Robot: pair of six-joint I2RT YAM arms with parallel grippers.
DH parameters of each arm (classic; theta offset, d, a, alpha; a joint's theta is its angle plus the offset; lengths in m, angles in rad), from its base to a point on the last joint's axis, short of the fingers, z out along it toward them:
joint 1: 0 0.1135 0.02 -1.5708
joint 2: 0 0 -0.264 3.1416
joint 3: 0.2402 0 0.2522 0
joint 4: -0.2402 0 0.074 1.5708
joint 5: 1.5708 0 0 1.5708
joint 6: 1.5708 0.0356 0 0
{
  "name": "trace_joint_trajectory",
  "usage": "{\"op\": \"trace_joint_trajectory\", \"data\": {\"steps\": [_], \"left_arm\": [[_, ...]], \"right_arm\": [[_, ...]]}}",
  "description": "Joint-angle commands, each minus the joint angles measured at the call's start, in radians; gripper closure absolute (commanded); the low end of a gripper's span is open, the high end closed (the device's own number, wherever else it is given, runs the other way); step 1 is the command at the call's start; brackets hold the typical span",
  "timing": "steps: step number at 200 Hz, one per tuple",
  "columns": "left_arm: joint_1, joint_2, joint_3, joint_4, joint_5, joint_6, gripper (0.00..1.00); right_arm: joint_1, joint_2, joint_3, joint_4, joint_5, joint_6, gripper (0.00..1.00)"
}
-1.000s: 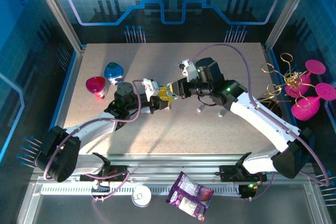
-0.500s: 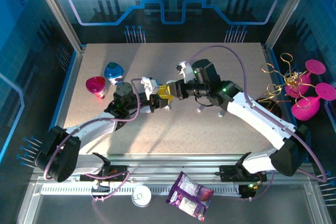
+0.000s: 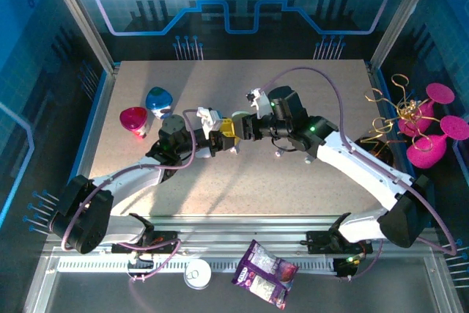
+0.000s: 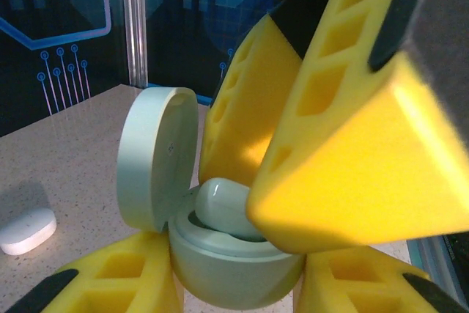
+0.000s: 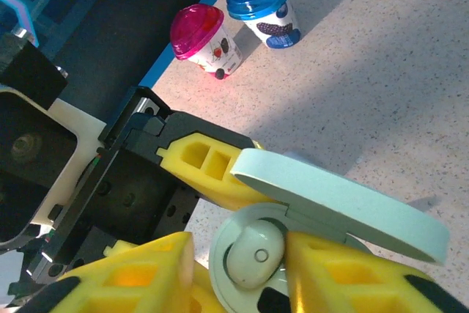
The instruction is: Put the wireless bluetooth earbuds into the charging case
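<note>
Top external view: two arms meet over the middle of the speckled surface [image 3: 293,181], tips almost together, well apart from the pink cup [image 3: 133,121] and blue cup [image 3: 159,100] at the left.
Left tool [image 4: 234,284]: closed narrowly on the mint case [image 4: 220,262]. Its yellow fingers clamp either side of the base, apparently to steady the case with its mouth turned toward the other arm.
Right tool [image 5: 242,262]: fingers opening, letting go of an earbud [image 5: 253,254] between them, tips down at the case's rim.
Lid [image 4: 157,159]: hinged back upright, which leaves the opening free for the approach.
Spare white case [image 4: 26,229]: lying on the surface, well apart from the action.
Earbud: sitting in the mouth of the mint case, partly down and not visibly seated. The insertion looks under way, and a straight, gentle press would likely finish it.
</note>
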Motion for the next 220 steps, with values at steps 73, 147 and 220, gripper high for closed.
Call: {"op": "trace_joint_trajectory", "data": {"steps": [73,147,220], "left_arm": [[-0.004,-0.012,-0.036,0.086,0.016,0.095,0.66],[-0.003,-0.036,-0.098,0.187,0.089,0.170,0.66],[-0.002,-0.050,-0.098,0.181,0.100,0.171,0.66]], "right_arm": [[-0.023,-0.234,-0.113,0.042,0.138,-0.075,0.46],[-0.289,-0.373,-0.363,-0.107,0.280,0.030,0.45],[-0.389,-0.122,-0.439,-0.167,0.386,0.067,0.41]]}}
